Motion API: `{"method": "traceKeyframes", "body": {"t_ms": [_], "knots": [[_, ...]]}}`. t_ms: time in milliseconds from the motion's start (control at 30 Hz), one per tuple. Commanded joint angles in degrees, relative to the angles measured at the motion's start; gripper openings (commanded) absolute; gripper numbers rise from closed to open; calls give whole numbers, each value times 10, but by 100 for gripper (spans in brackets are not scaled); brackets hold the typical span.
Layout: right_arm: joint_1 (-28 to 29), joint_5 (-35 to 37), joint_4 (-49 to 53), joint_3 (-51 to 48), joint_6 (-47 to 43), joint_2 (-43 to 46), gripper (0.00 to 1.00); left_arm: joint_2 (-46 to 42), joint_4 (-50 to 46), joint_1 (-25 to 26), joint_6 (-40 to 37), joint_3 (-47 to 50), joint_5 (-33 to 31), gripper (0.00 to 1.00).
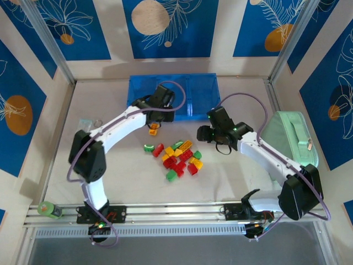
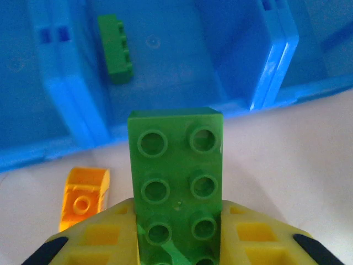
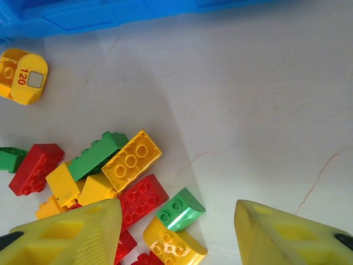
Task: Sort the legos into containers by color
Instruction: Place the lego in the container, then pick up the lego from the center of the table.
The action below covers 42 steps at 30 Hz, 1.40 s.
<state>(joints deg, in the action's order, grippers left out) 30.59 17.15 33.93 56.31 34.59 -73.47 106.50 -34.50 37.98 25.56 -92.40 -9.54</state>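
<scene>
My left gripper [image 2: 177, 212] is shut on a long green lego [image 2: 176, 165], held at the near wall of the blue tray [image 2: 270, 66]. One green brick [image 2: 116, 48] lies in the compartment ahead. From above, the left gripper [image 1: 160, 102] sits at the front edge of the tray [image 1: 204, 83]. An orange piece [image 2: 84, 197] lies on the table just below it. My right gripper [image 3: 176, 212] hangs open over the right side of the lego pile [image 1: 179, 160], above a small green brick [image 3: 179, 210], a red brick [image 3: 140, 200] and a yellow brick [image 3: 131, 161].
A mint-green zipped case [image 1: 289, 138] lies at the right, beside the right arm. A small clear packet [image 1: 85, 122] rests at the left, and a green roll [image 1: 48, 210] sits on the front rail. A rounded yellow piece marked 120 [image 3: 22, 76] lies near the tray.
</scene>
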Motion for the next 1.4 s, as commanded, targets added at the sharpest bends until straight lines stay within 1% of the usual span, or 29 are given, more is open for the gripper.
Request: {"method": "traceKeyframes", "body": {"t_ms": [0,167,300,367,400,433,467,500,567,633,700,800,933,1033,1133,1233,1300,1367], "knots": [[-4,9,14,-18,11,24,57,61,-32,-4,-38,-83,2,25],[-4,5,12,-37,17,45,56,162,-70,-20,-50,-208,6,25],[-4,2,11,-48,18,54,57,215,-86,-33,-57,-281,6,25],[-4,-2,10,-51,17,55,56,240,-109,-40,-60,-328,4,26],[-4,-3,10,-50,16,55,57,249,-118,-42,-60,-346,4,30],[-3,-5,11,-49,15,55,57,257,-125,-45,-60,-365,5,38],[-3,-7,12,-48,13,55,57,261,-129,-47,-60,-379,8,50],[-2,-8,12,-48,12,55,58,259,-128,-48,-62,-385,11,56],[2,-7,11,-47,11,54,60,244,-121,-48,-64,-386,19,64],[6,-9,10,-46,8,53,61,223,-119,-47,-61,-383,25,69],[14,-8,8,-43,7,50,62,196,-115,-45,-61,-365,26,72],[27,-4,8,-35,6,40,62,133,-90,-44,-58,-294,25,73],[39,7,11,-28,10,30,62,27,-24,-43,-49,-122,19,76],[40,4,4,-31,9,29,63,-33,15,-45,-48,5,20,78],[39,0,3,-28,4,25,63,-61,42,-50,-42,96,36,79],[38,-2,5,-27,3,22,63,-77,63,-55,-34,157,46,79],[37,-4,2,-30,5,23,63,-76,77,-59,-31,178,52,79],[35,-9,-2,-34,8,23,63,-66,75,-62,-35,179,55,79]]}}
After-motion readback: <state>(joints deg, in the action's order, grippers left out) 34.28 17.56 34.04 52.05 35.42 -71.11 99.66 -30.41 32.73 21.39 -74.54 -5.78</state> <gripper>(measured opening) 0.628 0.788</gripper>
